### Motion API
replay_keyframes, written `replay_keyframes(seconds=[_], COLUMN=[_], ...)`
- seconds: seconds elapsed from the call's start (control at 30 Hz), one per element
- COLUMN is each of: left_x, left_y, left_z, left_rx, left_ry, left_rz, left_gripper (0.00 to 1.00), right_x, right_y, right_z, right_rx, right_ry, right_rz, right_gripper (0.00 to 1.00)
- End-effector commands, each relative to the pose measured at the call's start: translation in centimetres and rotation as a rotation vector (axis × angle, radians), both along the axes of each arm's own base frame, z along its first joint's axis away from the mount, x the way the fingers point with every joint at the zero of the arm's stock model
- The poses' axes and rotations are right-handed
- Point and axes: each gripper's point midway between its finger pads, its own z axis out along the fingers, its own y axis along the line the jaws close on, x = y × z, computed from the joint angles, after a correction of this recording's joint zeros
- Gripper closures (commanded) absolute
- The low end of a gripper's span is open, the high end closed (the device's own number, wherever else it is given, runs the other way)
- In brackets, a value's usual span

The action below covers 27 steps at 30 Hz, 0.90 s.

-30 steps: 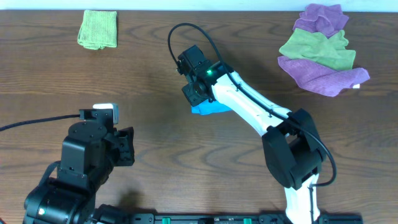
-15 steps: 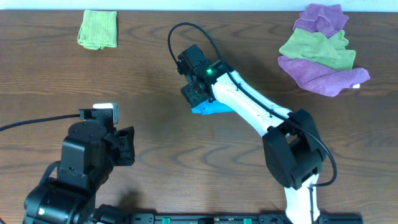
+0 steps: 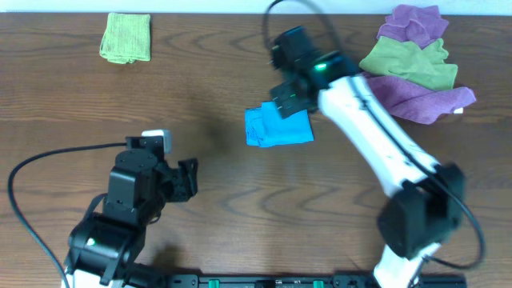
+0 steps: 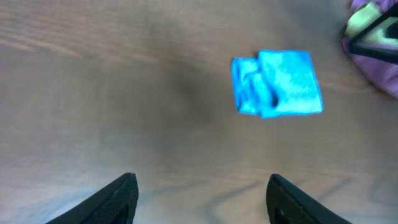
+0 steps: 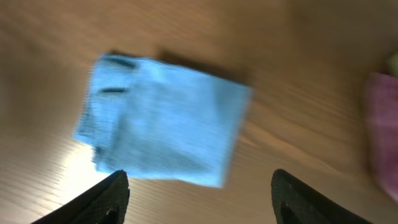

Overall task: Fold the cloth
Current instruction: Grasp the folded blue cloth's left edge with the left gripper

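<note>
The sky-blue cloth (image 3: 278, 126) lies folded into a small rectangle on the wooden table, near the middle. In the left wrist view the cloth (image 4: 277, 83) sits well ahead of my open left gripper (image 4: 202, 190), whose jaws hold nothing. From above, the left gripper (image 3: 188, 178) is at the lower left, far from the cloth. My right gripper (image 3: 290, 96) hovers just beyond the cloth's far right corner. The right wrist view shows the cloth (image 5: 163, 117) lying flat under the open right gripper (image 5: 199, 193), apart from both fingers.
A folded lime-green cloth (image 3: 126, 37) lies at the far left. A heap of purple and green cloths (image 3: 416, 66) sits at the far right, close to the right arm. The left arm's cable (image 3: 48, 156) trails over the table at the left.
The right gripper has opened, let go of the cloth and swung up and to the right. The blue cloth now lies uncovered. The left arm has shifted slightly right and its gripper has opened wider.
</note>
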Motion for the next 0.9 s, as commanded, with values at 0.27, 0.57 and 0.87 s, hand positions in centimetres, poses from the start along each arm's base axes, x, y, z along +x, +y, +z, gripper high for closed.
replay_keyframes(seconds=[0.27,0.57,0.87], left_x=[5.7,9.6,10.8], left_y=[-6.9,-11.7,-12.6], left_z=[-5.3,-11.1,-14.0], left_rx=[-0.228,-0.466,-0.529], left_ry=[0.116,0.249,0.297], left_rz=[-0.161,-0.212,-0.188], left_gripper=[0.17,0.05,0.05], right_x=[-3.9,-7.4,-7.9], right_y=[-7.4,-12.3,-13.4], right_z=[11.9,14.2,14.8], right_rx=[0.047,0.039,0.073], right_ry=[-0.196,-0.193,-0.199], right_rz=[-0.099,-0.183,-0.196], right_gripper=[0.21,0.19,0.17])
